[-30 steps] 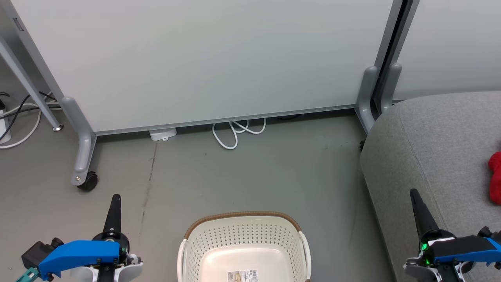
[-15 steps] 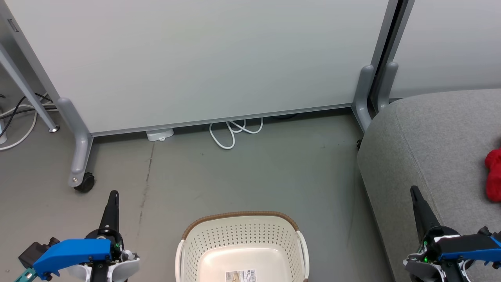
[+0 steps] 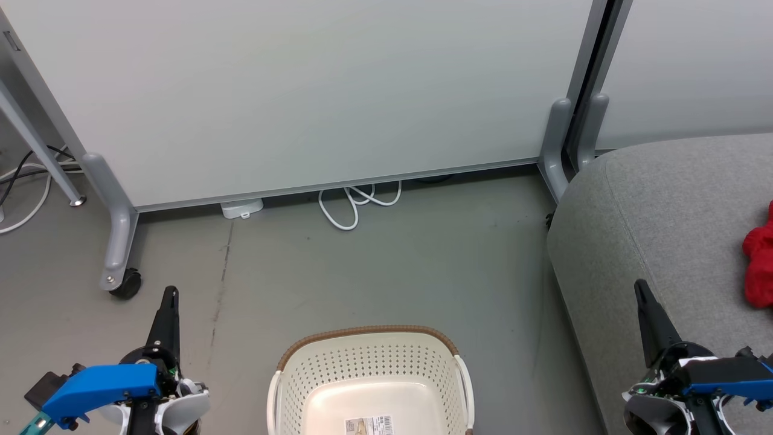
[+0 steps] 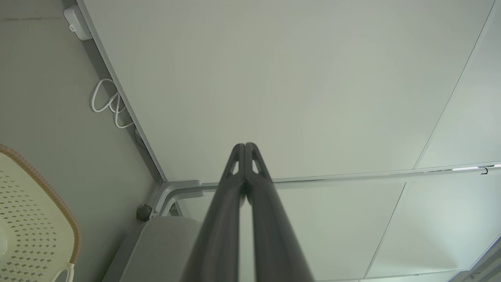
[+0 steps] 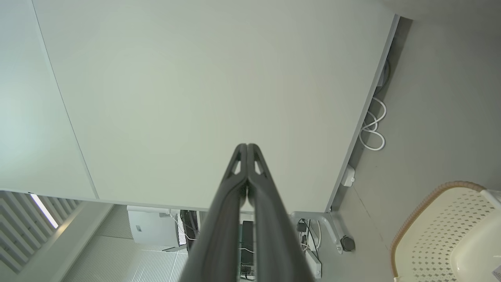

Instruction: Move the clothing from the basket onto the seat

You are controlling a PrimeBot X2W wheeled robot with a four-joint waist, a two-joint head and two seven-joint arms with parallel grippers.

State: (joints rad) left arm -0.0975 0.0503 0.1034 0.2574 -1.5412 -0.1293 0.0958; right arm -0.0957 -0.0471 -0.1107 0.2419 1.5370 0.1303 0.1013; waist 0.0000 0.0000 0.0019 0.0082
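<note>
Looking down, I see my left tool [image 3: 171, 293] and right tool [image 3: 641, 292], each with fingers pressed together, gripping nothing, either side of the basket [image 3: 368, 333] on the floor [image 3: 386, 272]. Red clothing [image 3: 759, 266] lies bunched on the grey seat [image 3: 664, 205] at my right, beyond the right tool, well apart from the basket.

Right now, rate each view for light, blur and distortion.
Head view: soft even light, sharp, no glare, basket cropped at the bottom. Left wrist view: panel edge bows, left claw blurred close up. Right wrist view: same bowing, bright streak lower left.
</note>
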